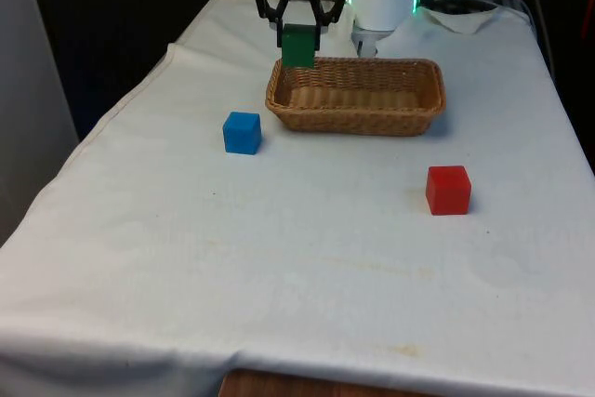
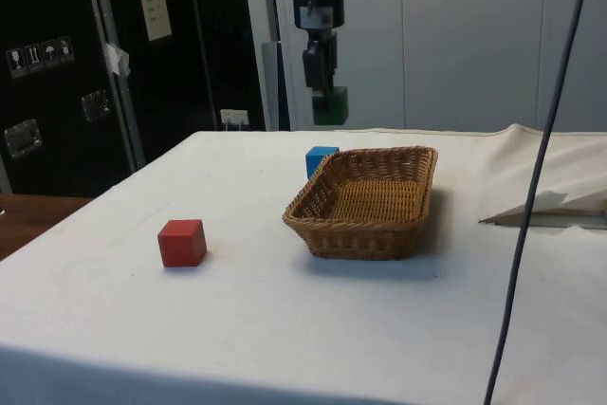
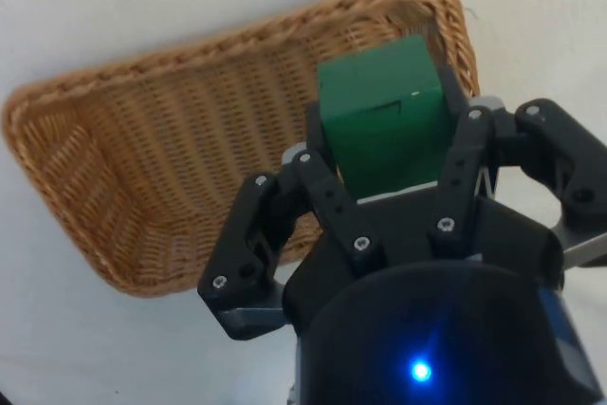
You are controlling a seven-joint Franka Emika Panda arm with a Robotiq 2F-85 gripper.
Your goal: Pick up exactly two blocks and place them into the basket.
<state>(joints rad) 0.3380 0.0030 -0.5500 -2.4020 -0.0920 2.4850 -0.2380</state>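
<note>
**Green block hanging over the basket's end**

The red block [image 1: 448, 190] is sitting nearest the front camera, on the cloth toward the front view's right, with the blue block [image 1: 242, 132] lying just beside the basket [image 1: 409, 124] on the front view's left. The gripper [image 1: 298, 33] is pinching the green block [image 1: 298, 46] between its fingers, holding it above the basket's left end. Judging from the wrist view, the basket's floor is lying almost directly beneath, its long axis running away toward the front view's right; a release a little inward looks safest.
</note>
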